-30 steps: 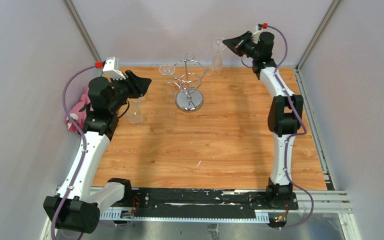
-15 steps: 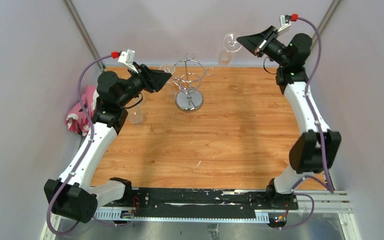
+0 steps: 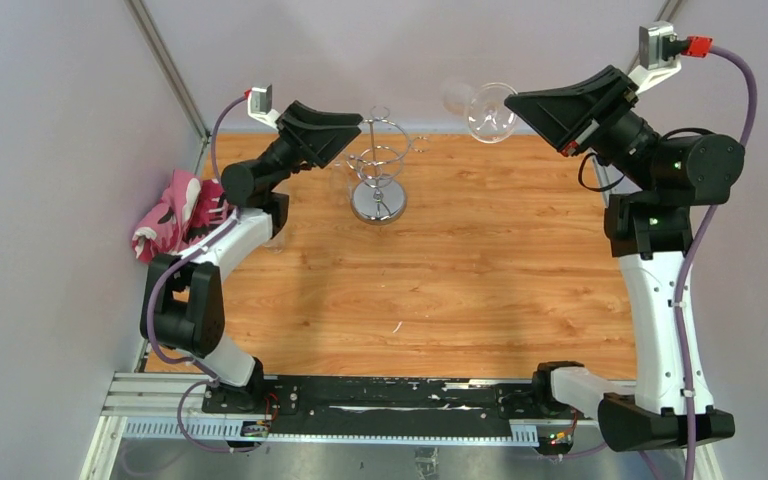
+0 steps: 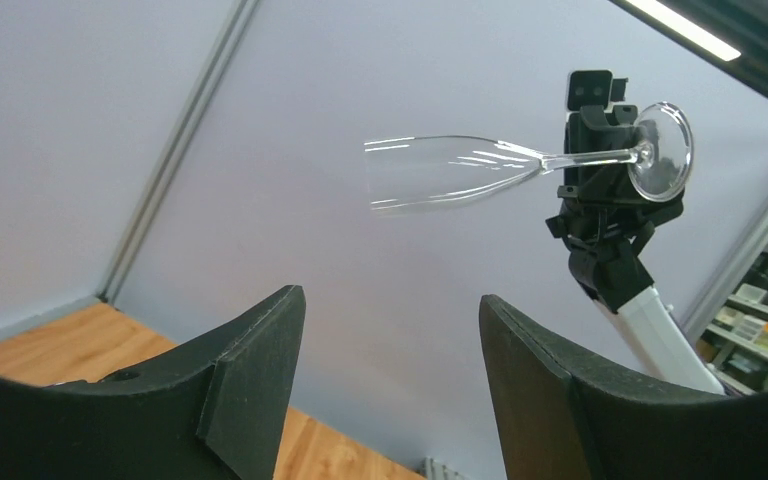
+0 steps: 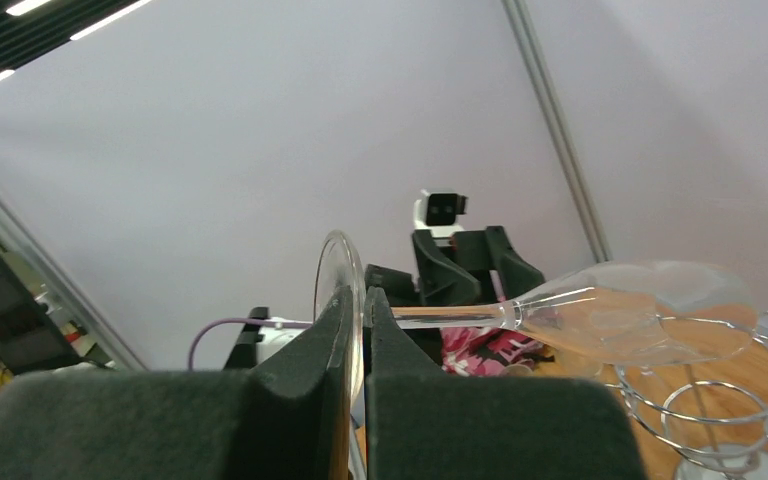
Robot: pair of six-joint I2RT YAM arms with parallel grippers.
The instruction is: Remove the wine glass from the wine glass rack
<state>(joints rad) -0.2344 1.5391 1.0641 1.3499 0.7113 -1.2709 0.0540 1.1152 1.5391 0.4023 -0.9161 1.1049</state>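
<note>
My right gripper (image 3: pixel 513 100) is raised at the back right, above the table. It is shut on the round foot of the clear wine glass (image 3: pixel 488 112). In the right wrist view the foot (image 5: pixel 345 290) is pinched edge-on between the fingers, and the stem and bowl (image 5: pixel 640 315) lie sideways, pointing right. The chrome wine glass rack (image 3: pixel 378 160) stands at the back centre, with its wire rings (image 5: pixel 720 420) low and to the left of the glass. My left gripper (image 3: pixel 345 128) hovers just left of the rack top. It (image 4: pixel 390 370) is open and holds nothing, and it faces the held glass (image 4: pixel 440 175).
A pink patterned cloth (image 3: pixel 170 215) lies at the table's left edge, beside the left arm. A faint clear glass (image 3: pixel 340 178) stands just left of the rack. Grey walls close in the back and both sides of the wooden table (image 3: pixel 440 280).
My right arm has lifted the wine glass up and to the right, away from the rack, and tipped it sideways. My left gripper has risen toward the rack top and opened wider.
</note>
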